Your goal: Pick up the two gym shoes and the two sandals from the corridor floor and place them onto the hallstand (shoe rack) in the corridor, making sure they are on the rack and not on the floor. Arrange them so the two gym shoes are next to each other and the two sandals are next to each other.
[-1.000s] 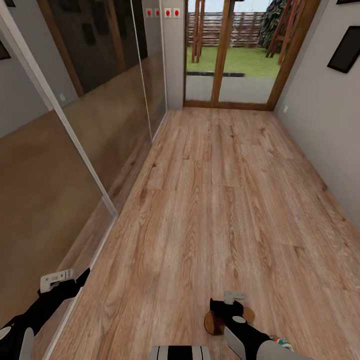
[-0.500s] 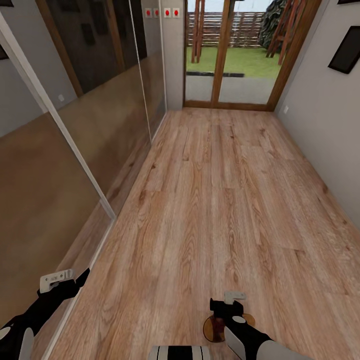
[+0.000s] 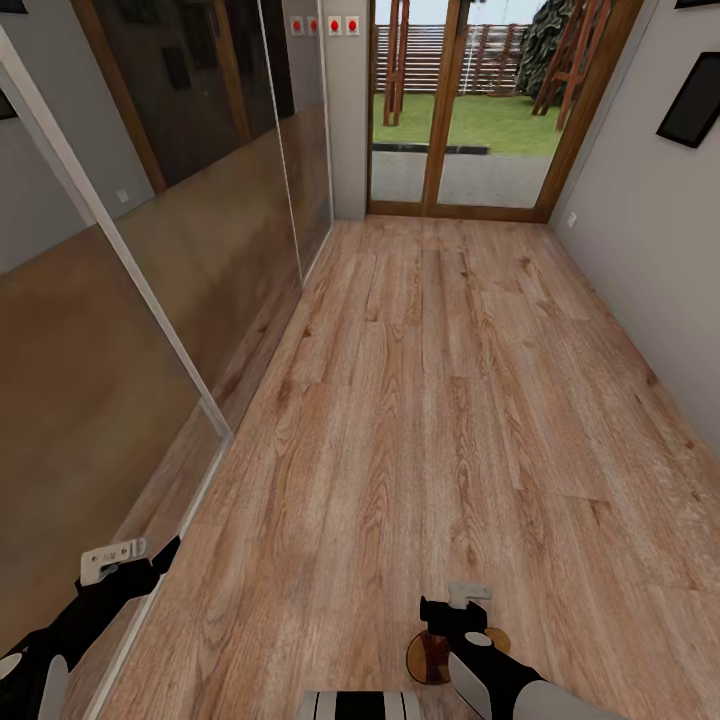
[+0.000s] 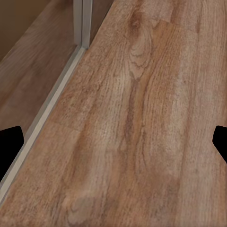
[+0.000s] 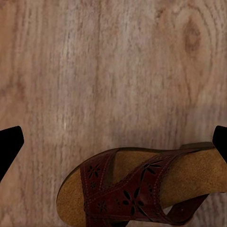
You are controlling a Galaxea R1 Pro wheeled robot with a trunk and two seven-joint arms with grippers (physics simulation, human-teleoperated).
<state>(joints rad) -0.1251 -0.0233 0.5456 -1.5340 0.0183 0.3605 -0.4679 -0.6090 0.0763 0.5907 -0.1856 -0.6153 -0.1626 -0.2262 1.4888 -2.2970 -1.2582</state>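
So the head view looks down a long corridor with the wood floor (image 3: pixel 440 400) running up to glass doors (image 3: pixel 455 110) at 12 o'clock, grass and a wooden fence showing outside. Mirrored panels (image 3: pixel 150 280) line the whole side from 7 to 11 o'clock, with a pale rail along their base. A grey wall (image 3: pixel 650 250) runs along 1 to 3 o'clock, with a dark picture frame (image 3: pixel 693 98) hung on it. Four little red-and-white switches (image 3: pixel 325 24) sit high up around 11 to 12. Nothing is lying on the planks between the arms and the doors.

The sandal (image 5: pixel 142 189) is right down at 6 o'clock in the head view, mostly tucked under the right gripper (image 3: pixel 455 612), just a tan edge poking out either side. The right wrist view shows it way better: dark reddish-brown leather, wide straps with little flower cutouts punched in, tan cork-looking footbed, lying flat on the floor. The two black fingertips stand wide apart with nothing between them, and the sandal's heel end runs behind the right one in view.

The left gripper (image 3: pixel 125 562) is over at 7 o'clock by the mirror rail. In its wrist view, its fingertips are spread wide too, with only bare planks and the rail (image 4: pixel 47 109) past them.
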